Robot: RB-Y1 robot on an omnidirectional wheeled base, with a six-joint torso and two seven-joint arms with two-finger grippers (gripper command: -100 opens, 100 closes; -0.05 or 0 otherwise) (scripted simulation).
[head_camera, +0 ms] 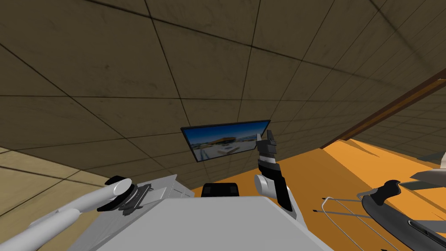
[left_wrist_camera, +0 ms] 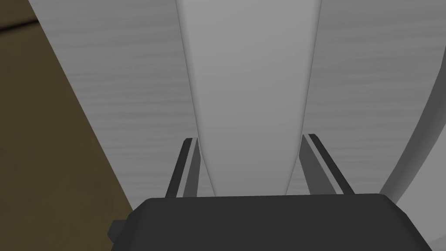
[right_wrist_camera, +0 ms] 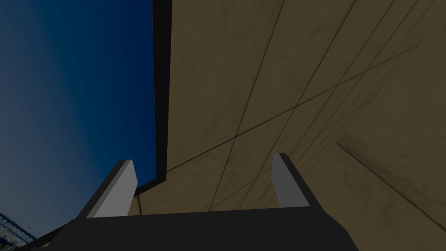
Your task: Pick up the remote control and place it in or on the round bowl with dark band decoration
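Note:
In the left wrist view a long, plain light grey remote control (left_wrist_camera: 250, 87) lies on a streaked grey surface (left_wrist_camera: 109, 87) and runs away from the hand. My left gripper (left_wrist_camera: 250, 137) straddles its near end, and both fingers (left_wrist_camera: 188, 165) press against its sides. In the head view the left gripper (head_camera: 138, 196) reaches down onto the grey top (head_camera: 167, 187) at my lower left. My right gripper (head_camera: 266, 138) is raised in front of a dark-framed screen (head_camera: 224, 141); its fingers (right_wrist_camera: 124, 183) stand wide apart with nothing between them.
An orange floor (head_camera: 331, 174) lies to my right with a wire rack (head_camera: 344, 209) and a dark pan-like thing with a black handle (head_camera: 387, 196) on it. A curved pale rim (left_wrist_camera: 418, 144) shows beside the remote. A brown tiled wall (left_wrist_camera: 43, 130) borders the grey surface.

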